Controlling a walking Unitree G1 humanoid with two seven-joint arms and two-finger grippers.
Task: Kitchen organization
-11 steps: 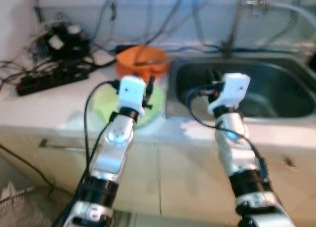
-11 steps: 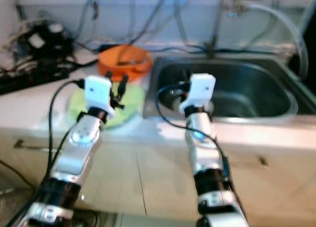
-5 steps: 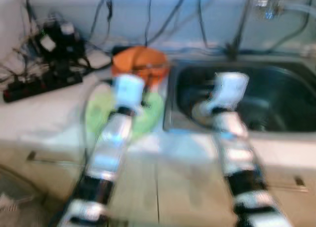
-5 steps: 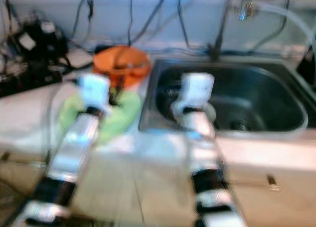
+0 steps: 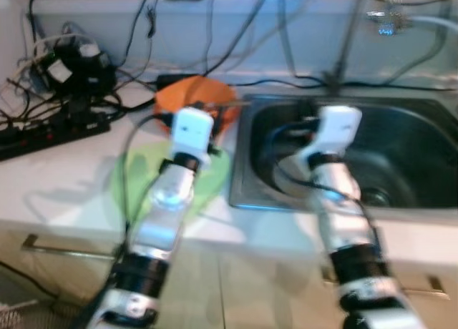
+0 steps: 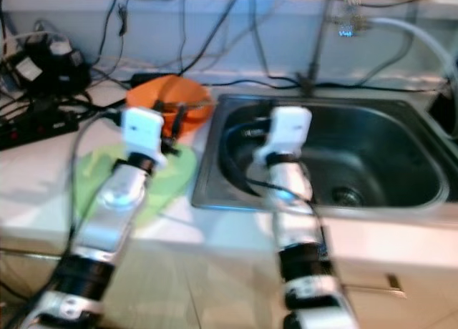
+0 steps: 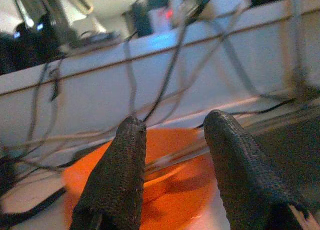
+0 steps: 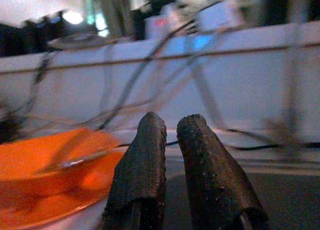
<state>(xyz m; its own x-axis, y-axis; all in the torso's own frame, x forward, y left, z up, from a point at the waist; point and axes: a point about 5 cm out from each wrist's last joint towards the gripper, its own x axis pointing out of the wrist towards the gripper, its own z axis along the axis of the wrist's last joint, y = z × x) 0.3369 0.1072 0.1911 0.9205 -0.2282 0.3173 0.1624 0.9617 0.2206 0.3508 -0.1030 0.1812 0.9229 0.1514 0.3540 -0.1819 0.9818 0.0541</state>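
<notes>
The left claw [image 7: 170, 135] was parted and empty, aimed at the orange bowl [image 7: 165, 190] just ahead on the counter [image 5: 64, 164], seemingly lining up a grasp. The right claw [image 8: 172, 135], nearly closed and empty, hung over the sink [image 6: 379, 157].

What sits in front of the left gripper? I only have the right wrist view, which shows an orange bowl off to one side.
Observer: That same orange bowl; the left gripper points straight at it, fingers apart.
Operator: Anything under that arm?
Observer: A green mat on the counter.
Operator: And the right arm?
Observer: The right gripper reaches over the sink, fingers nearly together.
</notes>
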